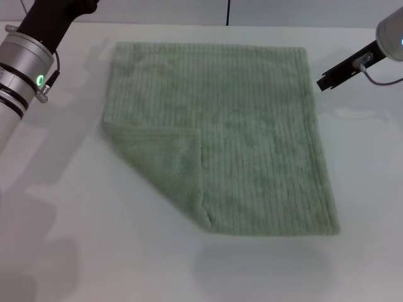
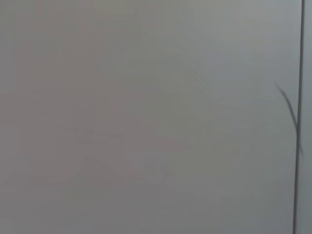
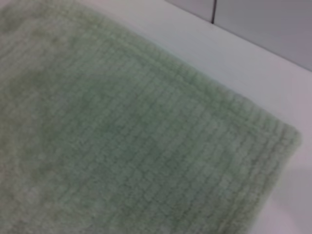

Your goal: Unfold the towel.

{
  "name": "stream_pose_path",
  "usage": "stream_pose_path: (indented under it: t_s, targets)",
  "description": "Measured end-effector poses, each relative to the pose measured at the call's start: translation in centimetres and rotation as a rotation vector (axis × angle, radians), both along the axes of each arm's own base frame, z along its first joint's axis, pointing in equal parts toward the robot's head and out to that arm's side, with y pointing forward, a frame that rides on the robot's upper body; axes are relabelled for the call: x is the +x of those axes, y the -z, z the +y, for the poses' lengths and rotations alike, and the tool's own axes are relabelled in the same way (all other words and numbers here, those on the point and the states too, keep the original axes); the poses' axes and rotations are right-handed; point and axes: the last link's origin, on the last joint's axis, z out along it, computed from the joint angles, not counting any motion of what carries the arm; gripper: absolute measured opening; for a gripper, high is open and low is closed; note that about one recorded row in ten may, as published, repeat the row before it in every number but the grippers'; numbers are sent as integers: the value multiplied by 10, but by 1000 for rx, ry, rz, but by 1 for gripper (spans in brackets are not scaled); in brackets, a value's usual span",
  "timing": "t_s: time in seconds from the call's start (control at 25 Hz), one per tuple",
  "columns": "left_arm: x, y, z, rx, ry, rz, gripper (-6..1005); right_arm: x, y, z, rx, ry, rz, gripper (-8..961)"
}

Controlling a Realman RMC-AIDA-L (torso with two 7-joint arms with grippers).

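the towel (image 1: 239, 138) lies mostly flat mid-table (image 1: 365, 251), with its near-left corner (image 1: 167, 167) folded over on top. looks soft, light and floppy, so i'd pinch that flap's hemmed tip and peel it outward. left gripper is partly out of view, right gripper (image 1: 329, 80) hovers beside the far-right corner, can't tell how open. nothing in the way.

Pale sage-green ribbed towel (image 1: 245, 132) lies flat mid-worktop, toward the far edge, mostly spread; its near-left corner is folded over onto itself.
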Motion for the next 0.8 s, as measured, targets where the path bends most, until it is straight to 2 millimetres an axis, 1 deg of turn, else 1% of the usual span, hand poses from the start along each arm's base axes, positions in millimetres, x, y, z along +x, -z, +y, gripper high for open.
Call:
stream_pose_path:
  t_s: [0.16, 0.36, 0.6, 0.8]
  targets:
    - [1, 1, 0, -6, 5, -2, 860, 2, 5, -4, -7, -4, 58, 13]
    - [3, 3, 0, -19, 15, 9, 860, 6, 6, -6, 6, 3, 98, 11]
    - [5, 5, 0, -26, 25, 15, 860, 10, 6, -8, 20, 17, 123, 12]
    - [7, 6, 0, -33, 34, 20, 861, 14, 10, -10, 19, 32, 127, 12]
